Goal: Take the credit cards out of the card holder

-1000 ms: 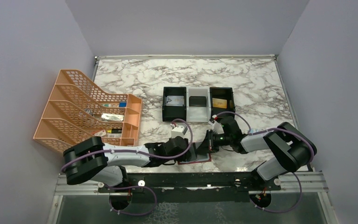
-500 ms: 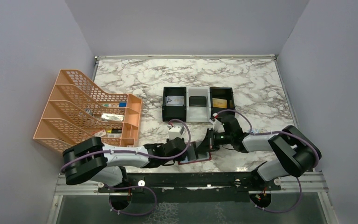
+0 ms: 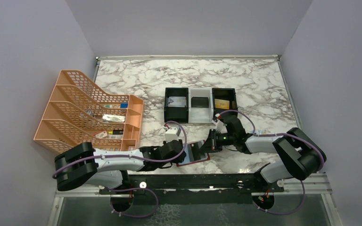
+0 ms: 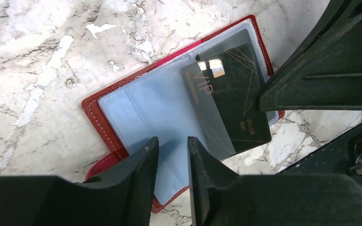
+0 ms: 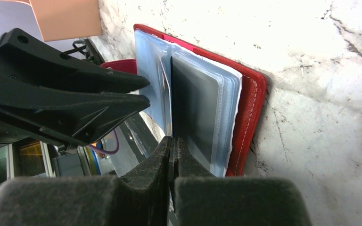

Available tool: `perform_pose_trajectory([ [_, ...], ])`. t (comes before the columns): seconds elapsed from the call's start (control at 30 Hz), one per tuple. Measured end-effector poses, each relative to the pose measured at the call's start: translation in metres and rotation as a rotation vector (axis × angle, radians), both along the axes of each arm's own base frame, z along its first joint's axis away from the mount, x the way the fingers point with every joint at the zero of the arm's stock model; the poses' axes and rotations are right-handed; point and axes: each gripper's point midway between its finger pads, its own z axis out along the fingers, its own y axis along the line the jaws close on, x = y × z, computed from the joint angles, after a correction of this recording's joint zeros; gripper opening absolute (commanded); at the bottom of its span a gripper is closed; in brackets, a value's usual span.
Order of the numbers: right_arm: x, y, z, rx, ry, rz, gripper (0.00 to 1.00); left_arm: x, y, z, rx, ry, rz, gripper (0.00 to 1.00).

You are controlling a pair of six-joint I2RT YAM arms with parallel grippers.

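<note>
The card holder (image 3: 195, 158) lies open near the table's front edge, red border and pale blue panels (image 4: 136, 106) up. A black credit card (image 4: 235, 99) with gold lettering sticks partway out of a clear pocket towards the lower right. My right gripper (image 5: 171, 139) is shut on that card's edge; the card (image 5: 188, 103) shows dark behind the clear sleeves, beside the red cover (image 5: 252, 103). My left gripper (image 4: 172, 141) hangs just over the left blue panel, its jaws a narrow gap apart with nothing between them. In the top view the left gripper (image 3: 185, 151) and right gripper (image 3: 206, 145) meet over the holder.
A black-and-white three-compartment tray (image 3: 188, 115) stands behind the grippers, holding a silvery card (image 3: 176, 101), a black card (image 3: 199, 102) and a gold card (image 3: 222, 103). An orange mesh file rack (image 3: 75, 94) fills the left side. The table's front rail runs just below the holder.
The left arm has drawn back to the left and the holder has shifted left with it. The right gripper stays shut on the black card, which now shows further out of its pocket.
</note>
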Motion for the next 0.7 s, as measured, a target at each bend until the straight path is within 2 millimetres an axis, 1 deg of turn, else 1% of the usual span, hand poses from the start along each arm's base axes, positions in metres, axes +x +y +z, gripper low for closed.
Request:
perform_pose_trajectory([
  [0.13,-0.001,0.001,0.002,0.009,0.004,0.006,0.01,-0.001,0.003,0.01,-0.012,-0.014,-0.009,0.46],
  [0.2,-0.002,0.002,0.004,0.021,0.01,0.012,0.01,0.0,0.002,0.022,-0.043,-0.034,-0.016,0.5],
  [0.3,-0.003,0.003,0.008,0.033,0.008,0.017,0.01,0.001,-0.001,0.039,-0.09,-0.064,-0.026,0.51],
  [0.4,-0.002,0.006,0.01,0.039,0.005,0.025,0.01,0.0,-0.006,0.047,-0.122,-0.075,-0.045,0.51],
  [0.47,-0.001,0.01,0.011,0.043,0.006,0.038,0.01,-0.002,-0.009,0.048,-0.142,-0.076,-0.062,0.48],
  [0.53,-0.002,0.015,0.008,0.044,0.014,0.053,0.01,-0.003,-0.011,0.044,-0.143,-0.069,-0.074,0.44],
  [0.6,-0.005,0.017,0.002,0.039,0.036,0.059,0.01,-0.005,-0.011,0.035,-0.123,-0.056,-0.081,0.37],
  [0.7,-0.008,0.017,-0.003,0.027,0.056,0.06,0.01,-0.006,-0.008,0.02,-0.076,-0.032,-0.08,0.3],
])
